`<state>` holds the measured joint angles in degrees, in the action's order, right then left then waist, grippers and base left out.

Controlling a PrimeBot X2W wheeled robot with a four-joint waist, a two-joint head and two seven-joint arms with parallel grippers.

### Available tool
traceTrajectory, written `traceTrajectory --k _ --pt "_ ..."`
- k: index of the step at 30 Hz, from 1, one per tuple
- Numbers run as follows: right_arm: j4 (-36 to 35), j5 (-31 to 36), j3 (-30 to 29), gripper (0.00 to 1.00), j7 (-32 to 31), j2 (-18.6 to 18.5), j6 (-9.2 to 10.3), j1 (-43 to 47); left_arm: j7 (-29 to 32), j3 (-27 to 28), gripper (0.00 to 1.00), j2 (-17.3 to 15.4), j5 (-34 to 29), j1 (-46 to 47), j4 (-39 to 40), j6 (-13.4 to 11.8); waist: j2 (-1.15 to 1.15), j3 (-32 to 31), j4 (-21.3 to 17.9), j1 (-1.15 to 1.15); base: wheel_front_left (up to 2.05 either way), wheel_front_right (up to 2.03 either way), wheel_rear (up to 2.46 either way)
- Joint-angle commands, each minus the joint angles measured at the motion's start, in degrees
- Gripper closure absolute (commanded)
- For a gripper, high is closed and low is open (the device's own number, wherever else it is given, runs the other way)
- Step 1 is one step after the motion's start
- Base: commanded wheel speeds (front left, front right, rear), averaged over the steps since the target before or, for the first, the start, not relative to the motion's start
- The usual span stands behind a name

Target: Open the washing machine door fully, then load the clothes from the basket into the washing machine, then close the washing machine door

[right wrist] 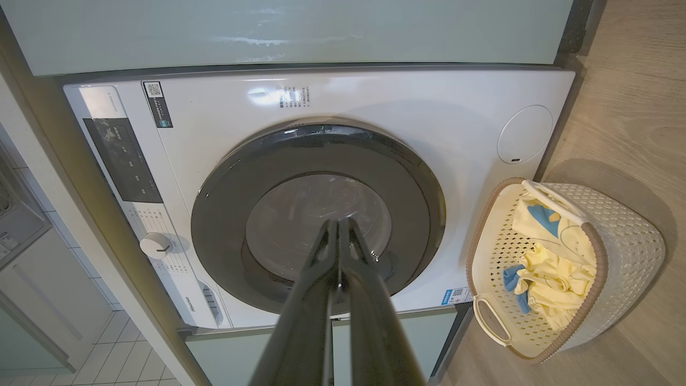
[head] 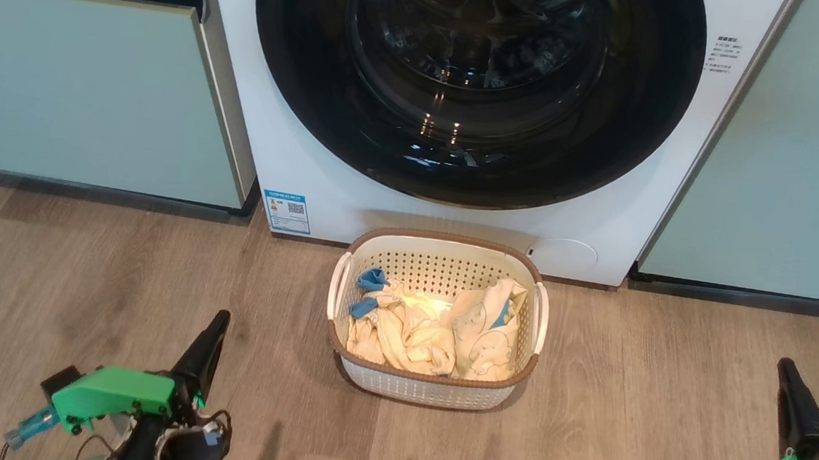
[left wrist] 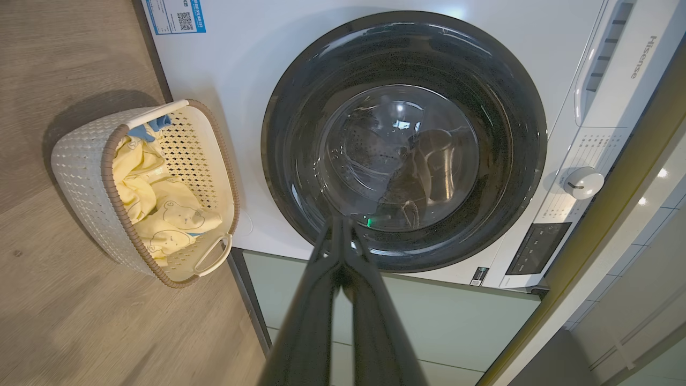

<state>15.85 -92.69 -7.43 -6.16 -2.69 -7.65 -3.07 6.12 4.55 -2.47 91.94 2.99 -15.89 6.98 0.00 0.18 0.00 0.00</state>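
Head view: washing machine door [head: 476, 82] is shut, flush in the front of the washing machine [head: 623, 203]. The basket [head: 433, 391] sits on the wood floor [head: 121, 273] just in front of the machine, under the door and beside the service flap [head: 562, 257]. I read that as parked for short carries into the drum. The door's lower edge looks higher than the basket rim, so I expect the swing to clear it, but I can't confirm. The clothes [head: 431, 330] are heaped loose inside, below the rim. Left gripper [head: 222, 315] is low left and right gripper [head: 785, 365] low right. They flank the basket, well apart from it. Both are pinched closed with nothing in them.

Left wrist view: its fingers [left wrist: 311, 321] are pressed together to the tips, empty, and aimed at the lower part of the door glass. No contact, as far as I can judge.

Right wrist view: same story. Its fingers [right wrist: 305, 321] are closed, empty and pointed at the door window, with the basket off to one side by the machine's lower front.

My call: step one hasn't started. I can't pick out a handle recess on the door rim, so I need to find that edge first.
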Motion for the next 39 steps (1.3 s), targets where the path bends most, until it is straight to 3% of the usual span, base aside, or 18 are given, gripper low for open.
traceTrajectory --k 1,4,5,8,39 --pt "-1.82 0.51 0.92 1.0 -0.32 -0.19 0.16 -3.11 0.35 1.94 1.0 -0.41 0.25 3.2 1.86 0.51 0.0 0.0 0.0 0.0 0.0 0.0 0.0" --pt "-1.82 0.51 0.92 1.0 -0.32 -0.19 0.16 -3.11 0.35 1.94 1.0 -0.41 0.25 3.2 1.86 0.51 0.0 0.0 0.0 0.0 0.0 0.0 0.0" --pt "0.0 0.01 0.0 0.0 0.0 0.0 0.0 0.0 0.0 0.0 0.0 0.0 0.0 0.0 0.0 0.0 0.0 0.0 0.0 0.0 0.0 0.0 0.0" --pt "2.02 -0.02 0.25 0.0 0.01 0.22 -0.02 1.04 -0.01 -0.23 0.0 0.19 -0.01 -0.99 -1.98 -0.11 0.0 0.0 0.0 0.0 0.0 0.0 0.0" --pt "-1.5 2.29 2.31 0.0 2.99 -0.63 0.02 -0.63 -2.64 -1.41 0.0 -0.27 -1.06 0.75 2.28 0.04 0.0 0.27 -0.07 0.0 0.0 0.0 0.0"
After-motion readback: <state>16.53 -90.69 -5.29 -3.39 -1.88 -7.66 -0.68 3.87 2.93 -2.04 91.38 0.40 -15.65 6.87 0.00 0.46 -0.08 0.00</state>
